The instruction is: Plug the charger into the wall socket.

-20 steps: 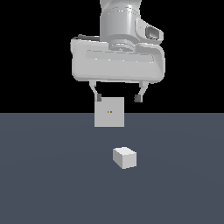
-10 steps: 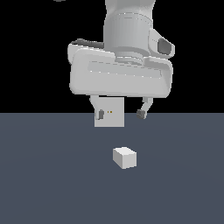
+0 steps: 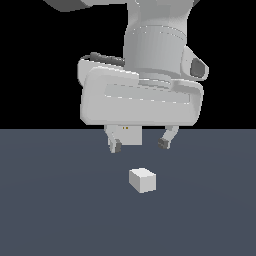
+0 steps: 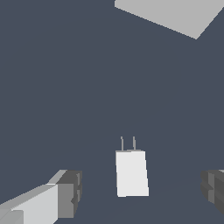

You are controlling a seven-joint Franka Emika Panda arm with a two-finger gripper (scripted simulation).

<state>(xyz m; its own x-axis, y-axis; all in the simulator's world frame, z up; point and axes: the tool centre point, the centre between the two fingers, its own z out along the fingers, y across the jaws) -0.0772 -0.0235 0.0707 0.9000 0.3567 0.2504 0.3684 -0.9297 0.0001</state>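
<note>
The charger [image 3: 142, 180] is a small off-white block lying on the dark floor. In the wrist view the charger [image 4: 131, 173] shows two thin prongs at one end. My gripper [image 3: 139, 145] hangs open and empty just above and slightly behind it. In the wrist view my gripper [image 4: 140, 192] straddles the block, one fingertip [image 4: 68, 193] on each side, not touching. The wall socket [image 3: 127, 136] is an upright pale plate with two tiny orange dots, mostly hidden behind my hand. In the wrist view the wall socket [image 4: 175, 15] appears as a pale slab beyond the prongs.
The dark grey floor [image 3: 50, 210] spreads all around the charger. My large white hand body [image 3: 142, 97] fills the upper middle of the exterior view and covers most of the plate behind it.
My hand has come down and toward the camera, now covering most of the wall socket. The fingers stay open. The charger has not moved.
</note>
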